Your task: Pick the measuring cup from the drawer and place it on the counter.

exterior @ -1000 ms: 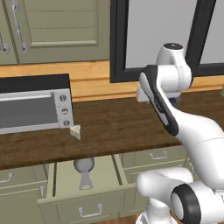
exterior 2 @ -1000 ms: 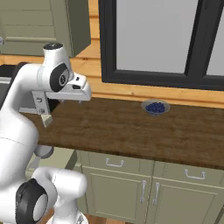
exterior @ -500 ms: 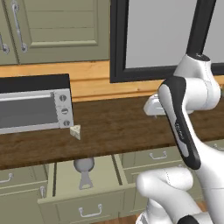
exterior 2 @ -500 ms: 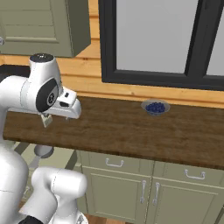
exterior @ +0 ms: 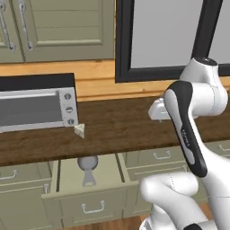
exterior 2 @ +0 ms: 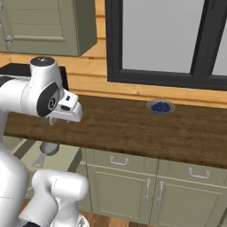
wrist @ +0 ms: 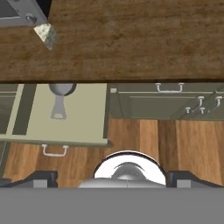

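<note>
The measuring cup (exterior: 87, 164) lies in the open drawer (exterior: 108, 167) under the counter (exterior: 121, 126), with the empty gripper (wrist: 112, 178) higher up and to the right, fingers spread wide.

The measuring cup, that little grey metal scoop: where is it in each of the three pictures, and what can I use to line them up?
Left base view: the measuring cup lies in the open drawer, lower left of centre, handle toward the drawer front.
Right base view: it sits at the left edge, below the counter, beside the arm.
Hand view: upper left, half tucked under the counter.
Shared landmark: the counter's front edge, just above the cup.
</note>
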Controlling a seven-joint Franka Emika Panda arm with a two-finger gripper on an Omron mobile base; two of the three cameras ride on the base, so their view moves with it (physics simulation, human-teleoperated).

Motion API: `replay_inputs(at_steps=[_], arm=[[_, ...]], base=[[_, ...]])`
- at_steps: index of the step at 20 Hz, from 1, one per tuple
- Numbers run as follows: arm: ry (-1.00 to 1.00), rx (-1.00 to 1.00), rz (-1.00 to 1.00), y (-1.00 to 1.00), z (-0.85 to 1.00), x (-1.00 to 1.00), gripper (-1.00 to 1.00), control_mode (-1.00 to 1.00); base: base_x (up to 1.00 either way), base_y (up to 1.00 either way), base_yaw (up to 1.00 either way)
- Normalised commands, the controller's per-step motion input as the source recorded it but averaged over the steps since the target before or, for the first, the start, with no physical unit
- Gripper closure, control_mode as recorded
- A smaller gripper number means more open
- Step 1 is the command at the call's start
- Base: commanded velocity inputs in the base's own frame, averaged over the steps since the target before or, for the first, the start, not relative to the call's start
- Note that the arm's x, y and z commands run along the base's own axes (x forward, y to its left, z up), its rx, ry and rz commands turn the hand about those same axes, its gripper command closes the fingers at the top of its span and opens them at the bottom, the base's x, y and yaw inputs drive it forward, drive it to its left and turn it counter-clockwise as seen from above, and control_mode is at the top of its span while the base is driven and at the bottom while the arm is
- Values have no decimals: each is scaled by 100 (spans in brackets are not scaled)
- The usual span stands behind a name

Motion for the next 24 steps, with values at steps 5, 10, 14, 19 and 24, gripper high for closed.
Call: replay_inputs(at_steps=[5, 10, 14, 19, 24], arm=[[0, 0, 0, 0, 0, 0, -100, 100], [1, -2, 5, -4, -9, -3, -100, -100], [4, -2, 31, -21, -47, -15, -100, -100], [1, 0, 16, -20, -39, -3, -100, -100], [0, 0, 4, -12, -28, 0, -100, -100]], base=[[-46, -14, 11], [-14, -16, 12], [0, 0, 0], [0, 0, 0], [0, 0, 0]])
